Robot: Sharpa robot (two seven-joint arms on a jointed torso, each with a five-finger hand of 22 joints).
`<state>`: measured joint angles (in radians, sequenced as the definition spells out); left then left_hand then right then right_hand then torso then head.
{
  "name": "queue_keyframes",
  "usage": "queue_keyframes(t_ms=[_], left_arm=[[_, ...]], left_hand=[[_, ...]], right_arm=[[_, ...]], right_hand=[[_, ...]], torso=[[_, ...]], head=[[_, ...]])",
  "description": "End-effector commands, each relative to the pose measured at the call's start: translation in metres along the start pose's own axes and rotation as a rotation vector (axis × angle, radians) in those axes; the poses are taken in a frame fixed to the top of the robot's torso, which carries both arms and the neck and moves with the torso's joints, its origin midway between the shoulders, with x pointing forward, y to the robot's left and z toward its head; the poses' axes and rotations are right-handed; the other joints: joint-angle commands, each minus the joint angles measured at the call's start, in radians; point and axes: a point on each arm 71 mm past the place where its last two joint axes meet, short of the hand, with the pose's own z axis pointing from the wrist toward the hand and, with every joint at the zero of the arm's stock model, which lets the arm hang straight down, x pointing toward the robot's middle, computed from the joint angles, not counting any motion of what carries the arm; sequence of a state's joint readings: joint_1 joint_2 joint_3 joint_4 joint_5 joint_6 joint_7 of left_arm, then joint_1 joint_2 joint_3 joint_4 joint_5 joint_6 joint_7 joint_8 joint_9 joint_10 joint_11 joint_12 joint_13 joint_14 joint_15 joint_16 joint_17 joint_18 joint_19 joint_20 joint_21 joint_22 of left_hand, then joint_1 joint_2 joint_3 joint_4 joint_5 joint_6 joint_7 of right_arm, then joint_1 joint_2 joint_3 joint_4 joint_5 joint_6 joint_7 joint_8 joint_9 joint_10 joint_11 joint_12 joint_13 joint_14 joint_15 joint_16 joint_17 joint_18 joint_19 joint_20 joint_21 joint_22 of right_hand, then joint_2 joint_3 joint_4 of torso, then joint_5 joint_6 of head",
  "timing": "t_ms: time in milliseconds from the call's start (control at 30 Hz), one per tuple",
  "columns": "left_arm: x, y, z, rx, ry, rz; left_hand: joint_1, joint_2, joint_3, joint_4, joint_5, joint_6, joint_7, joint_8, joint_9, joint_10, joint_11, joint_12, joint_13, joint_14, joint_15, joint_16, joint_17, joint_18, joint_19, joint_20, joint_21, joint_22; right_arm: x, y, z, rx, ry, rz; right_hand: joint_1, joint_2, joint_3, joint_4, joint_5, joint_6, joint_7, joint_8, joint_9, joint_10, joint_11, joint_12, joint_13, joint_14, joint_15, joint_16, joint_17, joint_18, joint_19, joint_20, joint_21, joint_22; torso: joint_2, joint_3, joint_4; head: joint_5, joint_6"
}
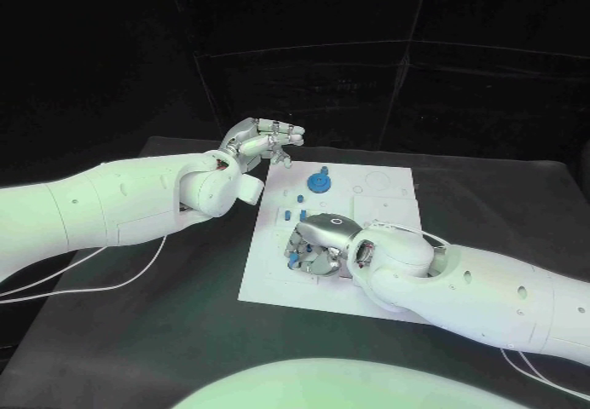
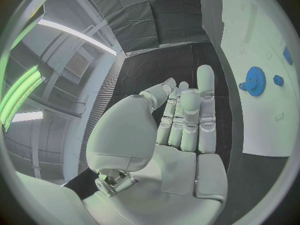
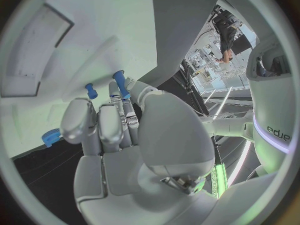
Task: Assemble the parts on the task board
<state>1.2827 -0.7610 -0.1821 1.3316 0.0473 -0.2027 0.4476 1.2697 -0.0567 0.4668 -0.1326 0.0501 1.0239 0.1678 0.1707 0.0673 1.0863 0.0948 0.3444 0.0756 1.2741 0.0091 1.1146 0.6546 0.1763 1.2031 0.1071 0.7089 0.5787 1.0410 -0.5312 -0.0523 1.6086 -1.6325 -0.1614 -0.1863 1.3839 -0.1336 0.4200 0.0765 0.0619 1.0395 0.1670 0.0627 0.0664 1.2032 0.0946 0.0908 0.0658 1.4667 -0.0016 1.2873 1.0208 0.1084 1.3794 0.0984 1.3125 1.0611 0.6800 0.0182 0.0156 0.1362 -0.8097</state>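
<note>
right hand down on the task board, left hand raised off its far left corner.

left hand's fingers lie together and nearly straight with nothing in them, over bare table just off the board edge. right hand's fingers are bunched together over the board's near half; in the right wrist view a blue peg stands at the fingertips, but cannot tell if it's pinched or only touched. a second small peg stands just beside it. blue gear sits on the board's far half, well apart from the right hand. parts look like small, light, stiff plastic, probably slick; the pegs are best pinched across the shaft near the top, the gear by its rim.
</note>
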Motion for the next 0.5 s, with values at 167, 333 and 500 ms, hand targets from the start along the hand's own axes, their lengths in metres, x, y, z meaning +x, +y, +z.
queue_keyframes(t_ms=[167,333,500], left_arm=[[0.0014,-0.0017,0.0004,0.009,0.011,-0.003],[0.0011,-0.0017,0.0002,0.009,0.011,-0.004],[0.0008,-0.0017,0.0,0.007,0.011,-0.003]], left_hand=[[-0.007,0.003,-0.004,0.0,0.005,-0.003,0.001,-0.002,0.0,-0.006,-0.002,0.006,0.0,-0.011,0.0,0.003,-0.003,0.007,-0.002,0.002,-0.006,-0.001],[-0.007,0.003,-0.004,0.0,0.005,-0.003,0.001,-0.002,0.0,-0.006,-0.002,0.006,0.0,-0.011,0.0,0.003,-0.003,0.007,-0.002,0.002,-0.006,-0.001],[-0.005,0.003,-0.004,-0.002,0.005,-0.003,0.001,-0.002,0.0,-0.006,-0.002,0.007,0.0,-0.012,0.0,0.003,-0.003,0.007,-0.002,0.002,-0.007,-0.001]], right_arm=[[-0.0007,0.0043,0.0014,-0.025,-0.005,0.002],[-0.0033,0.0042,0.0002,-0.026,-0.047,0.004],[-0.009,0.006,-0.0045,-0.052,-0.147,0.026]], right_hand=[[-0.022,-0.014,-0.024,0.004,0.007,-0.028,-0.001,-0.002,-0.002,-0.025,0.0,-0.012,-0.001,0.013,0.007,-0.001,-0.004,-0.013,-0.003,0.011,0.0,-0.005],[-0.025,-0.018,-0.035,0.003,0.008,-0.042,0.0,-0.002,-0.001,-0.042,0.003,-0.017,-0.002,0.012,0.009,-0.001,-0.004,-0.011,-0.008,0.013,-0.004,-0.013],[-0.031,-0.028,-0.064,0.0,0.013,-0.081,-0.001,-0.001,-0.002,-0.069,0.005,-0.014,0.0,0.001,0.011,-0.013,-0.028,-0.006,-0.023,0.015,-0.017,-0.037]], torso=[[-0.001,0.0,0.0],[-0.001,0.0001,0.0001],[-0.001,0.0004,0.0004]], head=[[-0.003,0.001],[-0.003,0.002],[-0.004,0.004]])
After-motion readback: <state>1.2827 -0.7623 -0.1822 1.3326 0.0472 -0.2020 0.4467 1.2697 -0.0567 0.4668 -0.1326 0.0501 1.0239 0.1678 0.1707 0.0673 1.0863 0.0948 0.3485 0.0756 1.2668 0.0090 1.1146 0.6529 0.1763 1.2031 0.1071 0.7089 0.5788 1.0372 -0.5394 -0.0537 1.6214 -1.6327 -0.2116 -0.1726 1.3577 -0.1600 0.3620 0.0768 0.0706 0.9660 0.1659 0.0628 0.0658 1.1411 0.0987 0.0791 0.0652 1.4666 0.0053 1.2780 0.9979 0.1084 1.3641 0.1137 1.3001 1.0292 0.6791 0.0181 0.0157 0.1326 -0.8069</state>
